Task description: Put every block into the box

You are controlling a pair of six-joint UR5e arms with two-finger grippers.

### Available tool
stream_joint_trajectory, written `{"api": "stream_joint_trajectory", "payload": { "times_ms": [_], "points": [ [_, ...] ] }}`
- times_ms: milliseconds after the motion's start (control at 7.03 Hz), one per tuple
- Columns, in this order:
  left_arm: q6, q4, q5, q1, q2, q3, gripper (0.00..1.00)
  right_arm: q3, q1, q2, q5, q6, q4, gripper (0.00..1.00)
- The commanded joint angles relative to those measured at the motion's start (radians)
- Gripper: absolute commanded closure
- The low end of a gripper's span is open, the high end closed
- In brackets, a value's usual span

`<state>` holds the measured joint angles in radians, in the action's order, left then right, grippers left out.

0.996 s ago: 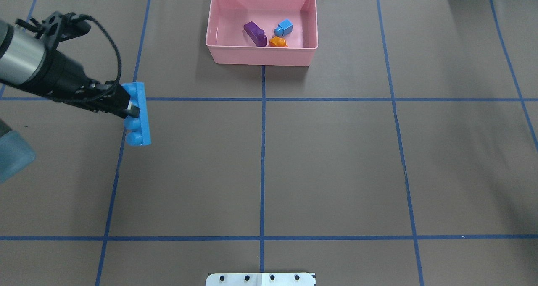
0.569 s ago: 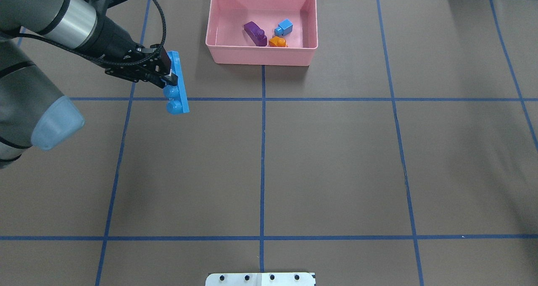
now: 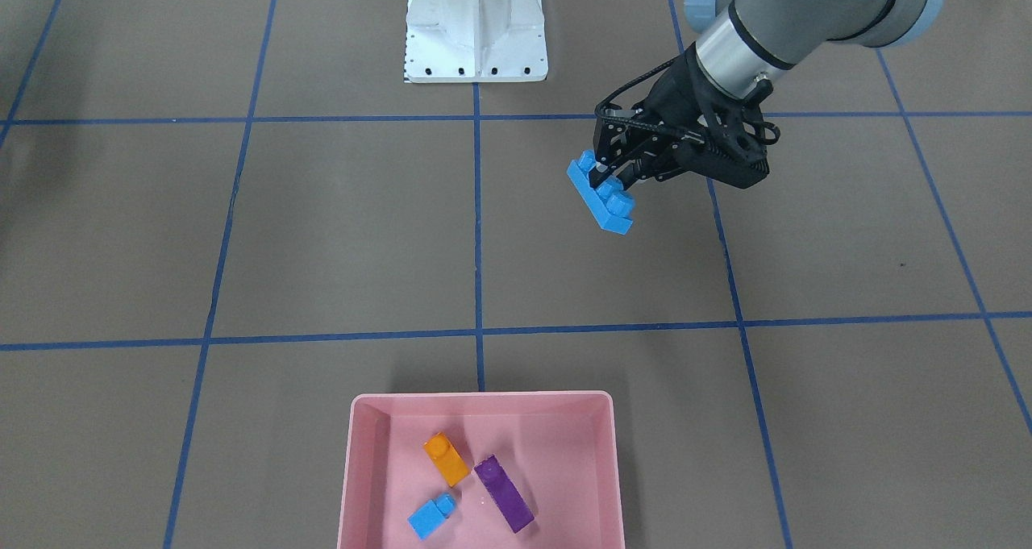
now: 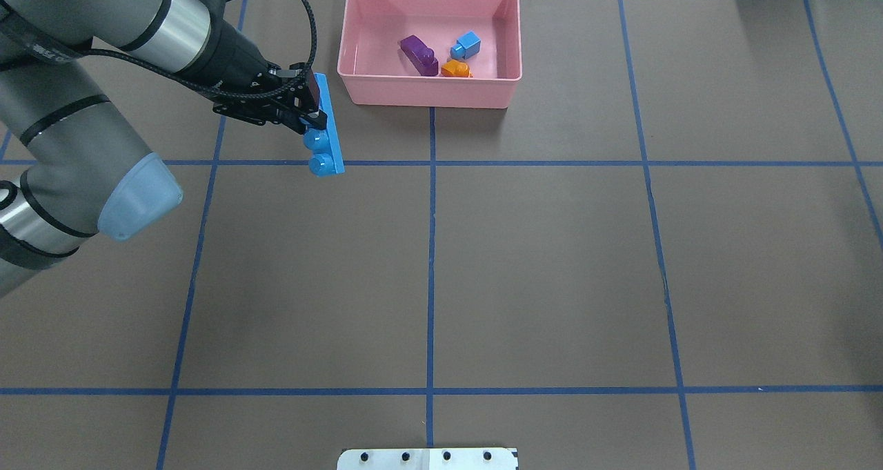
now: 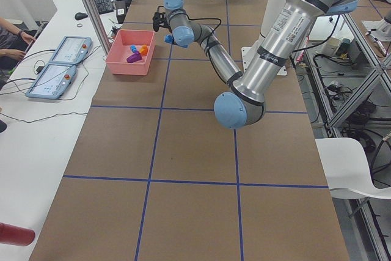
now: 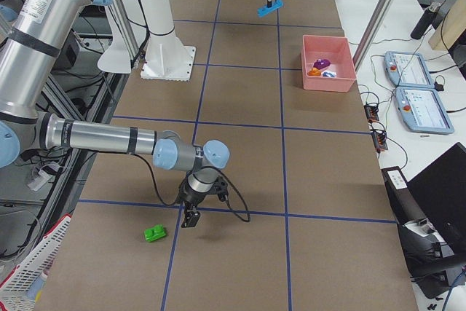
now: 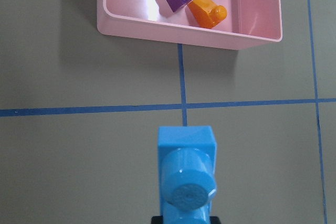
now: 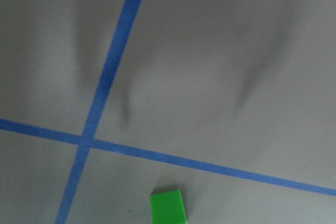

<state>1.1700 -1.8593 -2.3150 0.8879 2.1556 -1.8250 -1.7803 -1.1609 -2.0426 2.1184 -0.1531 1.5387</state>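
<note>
My left gripper (image 4: 314,114) is shut on the long blue brick (image 4: 325,139) and holds it above the table, just left of the pink box (image 4: 428,92). The front view shows the same grip (image 3: 605,180). In the left wrist view the brick (image 7: 186,177) hangs in front of the box (image 7: 173,27). A long purple brick (image 4: 419,54), a small blue brick (image 4: 467,44) and an orange brick (image 4: 456,69) lie in the box. The green brick (image 6: 155,234) lies on the table beside my right gripper (image 6: 189,220); that gripper is wide open.
The white metal base (image 3: 476,33) stands at the robot's side of the table. Blue tape lines (image 4: 431,249) cross the brown mat. Two tablets (image 6: 408,71) and cables lie on the side table beyond the box.
My left gripper has carried the long blue brick to the right and farther away, close to the box's left side. The bricks in the box have not moved.
</note>
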Motion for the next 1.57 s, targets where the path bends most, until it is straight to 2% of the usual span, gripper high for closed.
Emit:
{"api": "stream_joint_trajectory", "payload": {
  "times_ms": [0, 142, 569, 711, 854, 996, 1280, 1423],
  "points": [
    [0.008, 0.002, 0.034, -0.026, 0.015, 0.001, 1.0, 0.126, 0.009, -0.044, 0.094, 0.003, -0.213, 0.0],
    [0.008, 0.0, 0.034, -0.03, 0.013, 0.0, 1.0, 0.125, 0.012, -0.048, 0.141, 0.007, -0.216, 0.0],
    [0.007, 0.0, 0.048, -0.038, 0.015, 0.004, 1.0, 0.166, 0.032, -0.053, 0.147, 0.006, -0.224, 0.0],
    [0.002, -0.003, 0.049, -0.04, 0.027, 0.029, 1.0, 0.17, 0.038, -0.053, 0.149, 0.009, -0.223, 0.25],
    [-0.001, -0.003, 0.058, -0.04, 0.041, 0.048, 1.0, 0.17, 0.044, -0.053, 0.149, 0.001, -0.223, 0.99],
    [0.005, -0.005, 0.087, -0.041, 0.053, 0.059, 1.0, 0.168, 0.047, -0.053, 0.149, -0.002, -0.224, 1.0],
    [0.008, -0.009, 0.143, -0.043, 0.246, 0.246, 1.0, 0.164, 0.046, -0.064, 0.15, -0.005, -0.224, 1.0],
    [0.011, -0.012, 0.166, -0.043, 0.309, 0.307, 1.0, 0.154, 0.043, -0.073, 0.17, -0.011, -0.227, 1.0]
  ]
}}
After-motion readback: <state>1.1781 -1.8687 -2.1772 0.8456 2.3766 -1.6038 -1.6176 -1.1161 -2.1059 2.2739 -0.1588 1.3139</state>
